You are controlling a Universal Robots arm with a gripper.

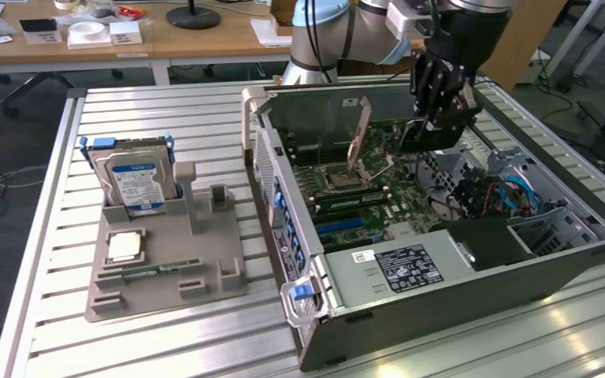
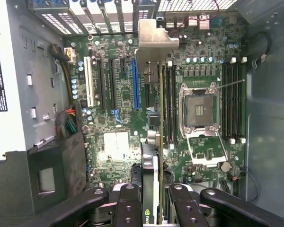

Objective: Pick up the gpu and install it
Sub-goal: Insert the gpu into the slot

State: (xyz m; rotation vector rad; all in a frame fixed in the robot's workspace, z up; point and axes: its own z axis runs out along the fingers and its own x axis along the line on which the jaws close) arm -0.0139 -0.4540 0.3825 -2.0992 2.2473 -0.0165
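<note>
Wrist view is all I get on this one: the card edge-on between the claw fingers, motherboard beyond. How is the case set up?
Observer: The case lies on its side on a slatted table, open side up; the claw holds the gpu over it.
Reviewer: Anything beside it?
Observer: A grey holder at the exterior view's left, with a hard drive standing upright in it.
Reviewer: More parts there?
Observer: A silvery square chip lies flat in the holder.
</note>
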